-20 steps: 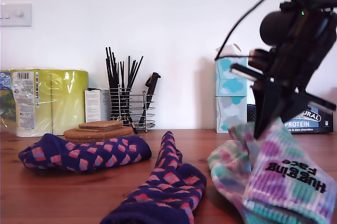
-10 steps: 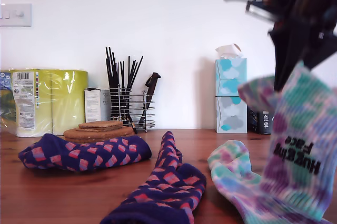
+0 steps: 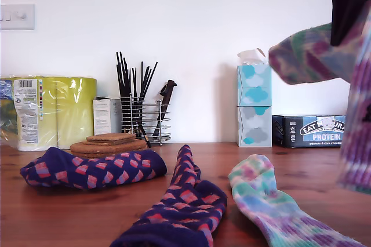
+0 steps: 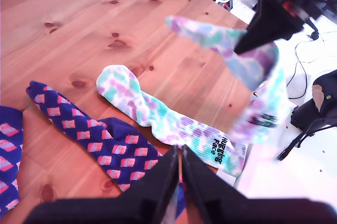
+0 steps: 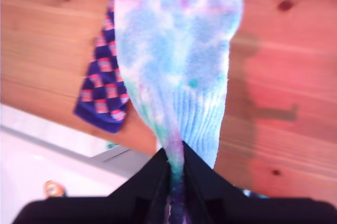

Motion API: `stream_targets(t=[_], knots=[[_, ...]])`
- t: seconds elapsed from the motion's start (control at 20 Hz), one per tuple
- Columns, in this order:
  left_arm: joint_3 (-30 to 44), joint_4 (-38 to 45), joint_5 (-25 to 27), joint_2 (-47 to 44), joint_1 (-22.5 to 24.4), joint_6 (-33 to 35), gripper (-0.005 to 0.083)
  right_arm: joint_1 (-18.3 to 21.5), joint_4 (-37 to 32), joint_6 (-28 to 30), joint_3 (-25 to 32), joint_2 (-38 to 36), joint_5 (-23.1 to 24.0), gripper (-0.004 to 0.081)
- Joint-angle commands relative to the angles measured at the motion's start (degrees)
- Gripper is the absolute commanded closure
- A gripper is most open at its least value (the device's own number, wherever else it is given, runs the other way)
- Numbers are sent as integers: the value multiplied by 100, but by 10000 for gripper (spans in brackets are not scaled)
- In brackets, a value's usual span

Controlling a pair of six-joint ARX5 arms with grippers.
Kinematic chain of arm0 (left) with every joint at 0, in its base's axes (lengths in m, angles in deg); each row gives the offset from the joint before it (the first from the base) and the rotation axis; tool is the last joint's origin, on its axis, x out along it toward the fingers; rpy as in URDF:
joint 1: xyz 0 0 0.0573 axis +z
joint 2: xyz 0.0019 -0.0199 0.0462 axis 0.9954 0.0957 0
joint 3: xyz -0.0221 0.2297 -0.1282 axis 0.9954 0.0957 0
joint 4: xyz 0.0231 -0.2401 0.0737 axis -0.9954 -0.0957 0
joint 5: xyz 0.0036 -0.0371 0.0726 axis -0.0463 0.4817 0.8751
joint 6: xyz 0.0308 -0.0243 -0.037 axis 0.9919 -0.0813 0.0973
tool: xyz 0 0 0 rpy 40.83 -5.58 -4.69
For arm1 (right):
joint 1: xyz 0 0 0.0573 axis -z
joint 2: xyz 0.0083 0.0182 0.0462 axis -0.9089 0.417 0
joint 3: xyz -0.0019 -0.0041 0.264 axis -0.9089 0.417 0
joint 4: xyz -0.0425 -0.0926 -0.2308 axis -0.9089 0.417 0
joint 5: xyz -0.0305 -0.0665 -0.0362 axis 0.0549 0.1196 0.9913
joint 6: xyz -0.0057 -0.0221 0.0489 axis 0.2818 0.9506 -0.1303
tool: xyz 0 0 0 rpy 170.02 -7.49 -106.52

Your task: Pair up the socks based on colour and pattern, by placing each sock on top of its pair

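Fingers of my second gripper point(image 5: 176, 169) clamp one tie-dye sock point(image 5: 176, 56) aloft; my first gripper point(image 4: 180, 163) is pinched together. Its match point(image 3: 278, 209) lies on the desk point(image 3: 69, 212); no pair stacked yet.

Our first gripper point(image 4: 179, 169) had matte black, wedge-shaped fingers tapering to narrow tips. Our second gripper point(image 5: 176, 169) matched: black, angular, smooth, with no markings we could see.

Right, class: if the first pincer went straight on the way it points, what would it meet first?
Probably the flat tie-dye sock, beside its lettered cuff, right by the navy sock; depth is unclear.
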Motion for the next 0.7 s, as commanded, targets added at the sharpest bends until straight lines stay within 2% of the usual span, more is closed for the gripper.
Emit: stream_targets(t=[0.0,0.25,0.4,0.65], knots=[[24,24,-7,-7,-11,50,795,-61,-146,-37,-4,262,197,783],[24,17,13,-7,-11,48,795,-476,-66,57,-2,1088,120,783],[24,26,66,-7,-11,48,795,-511,-98,247,-2,1311,249,783],[24,87,212,-7,-11,50,795,-433,380,479,-11,951,219,783]])
